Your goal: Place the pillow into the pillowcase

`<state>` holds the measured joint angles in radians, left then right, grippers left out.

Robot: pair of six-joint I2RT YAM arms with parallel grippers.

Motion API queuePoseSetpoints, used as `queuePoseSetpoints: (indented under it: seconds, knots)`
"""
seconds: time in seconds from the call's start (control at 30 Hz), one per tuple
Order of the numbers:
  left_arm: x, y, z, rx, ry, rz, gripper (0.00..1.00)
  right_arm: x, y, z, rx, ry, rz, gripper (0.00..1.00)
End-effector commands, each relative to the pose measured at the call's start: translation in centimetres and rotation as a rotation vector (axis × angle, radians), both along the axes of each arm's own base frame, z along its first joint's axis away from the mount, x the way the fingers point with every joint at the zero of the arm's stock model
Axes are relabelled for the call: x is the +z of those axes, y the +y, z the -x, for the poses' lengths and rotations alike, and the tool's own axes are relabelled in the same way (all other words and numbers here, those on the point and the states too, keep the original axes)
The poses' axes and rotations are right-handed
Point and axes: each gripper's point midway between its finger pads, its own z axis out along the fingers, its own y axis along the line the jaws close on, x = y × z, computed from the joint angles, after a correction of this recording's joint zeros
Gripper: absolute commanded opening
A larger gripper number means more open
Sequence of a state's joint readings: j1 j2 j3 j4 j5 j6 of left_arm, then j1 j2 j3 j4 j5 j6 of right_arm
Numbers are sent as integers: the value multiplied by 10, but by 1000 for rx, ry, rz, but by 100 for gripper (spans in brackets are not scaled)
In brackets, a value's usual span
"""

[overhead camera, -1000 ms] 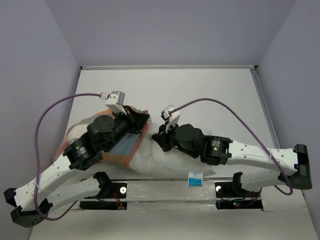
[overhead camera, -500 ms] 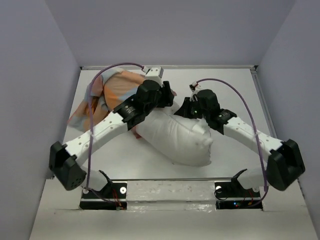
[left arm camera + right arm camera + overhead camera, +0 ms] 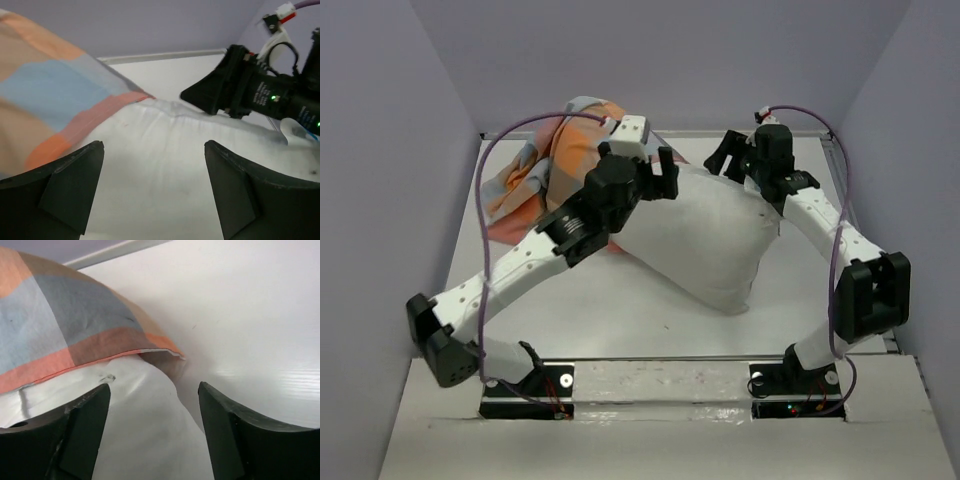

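The white pillow [image 3: 712,238] lies slanted across the middle of the table, its far left end tucked under the hem of the checked pillowcase [image 3: 542,165], which is bunched at the back left. My left gripper [image 3: 658,168] hovers open over the pillow near that hem. In the left wrist view its jaws [image 3: 152,147] stand wide with only the pillow [image 3: 155,170] below them and the pillowcase [image 3: 55,100] at the left. My right gripper [image 3: 725,155] is open at the pillow's far end. Its wrist view shows the gripper [image 3: 153,387] above the pillow [image 3: 145,435], beside the pillowcase hem [image 3: 75,357].
The white table [image 3: 790,180] is walled at the back and sides by lilac panels. A raised rim [image 3: 660,134] runs along the far edge. Purple cables [image 3: 505,150] arch over both arms. The arm bases sit at the near edge.
Both arms have swung from the near side towards the back of the table, carrying pillow and pillowcase away from the front. Both grippers have gone from shut to open and let go.
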<state>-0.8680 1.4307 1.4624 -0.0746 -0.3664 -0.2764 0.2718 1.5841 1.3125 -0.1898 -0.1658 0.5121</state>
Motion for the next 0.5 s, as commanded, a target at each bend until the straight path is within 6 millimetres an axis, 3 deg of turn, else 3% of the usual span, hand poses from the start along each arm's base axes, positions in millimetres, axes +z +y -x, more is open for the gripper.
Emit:
queuePoseSetpoints:
  seconds: [0.0, 0.03, 0.1, 0.13, 0.17, 0.2, 0.27, 0.3, 0.33, 0.37, 0.4, 0.43, 0.47]
  knots:
    - [-9, 79, 24, 233, -37, -19, 93, 57, -45, 2, -145, -146, 142, 78]
    - [-45, 90, 27, 267, 3, -71, 93, 78, -48, 14, -143, -196, 134, 79]
    - [-68, 104, 32, 295, 31, -84, 93, 94, -43, 30, -99, -236, 104, 79]
    - [-91, 107, 34, 304, 65, -108, 93, 103, -43, 42, -82, -264, 90, 79]
    - [-99, 108, 35, 307, 78, -117, 93, 104, -39, 49, -52, -271, 81, 77]
    - [-110, 112, 33, 329, 86, -140, 93, 98, -23, 67, 23, -267, 64, 72]
    - [-112, 113, 27, 342, 78, -155, 93, 86, -6, 83, 85, -261, 58, 66]
    - [-115, 109, 18, 335, 79, -160, 93, 76, 10, 93, 133, -252, 59, 57]
    - [-106, 104, 10, 310, 74, -155, 93, 54, 15, 100, 151, -215, 71, 54]
    - [-104, 99, 5, 297, 72, -168, 93, 45, 19, 105, 161, -206, 74, 51]
    - [-108, 90, -6, 288, 69, -185, 93, 34, 23, 107, 173, -195, 78, 37]
    - [-92, 83, -18, 278, 47, -173, 92, 27, 28, 109, 185, -190, 78, 28]
    - [-90, 78, -26, 264, 38, -206, 92, 12, 28, 111, 191, -161, 89, 22]
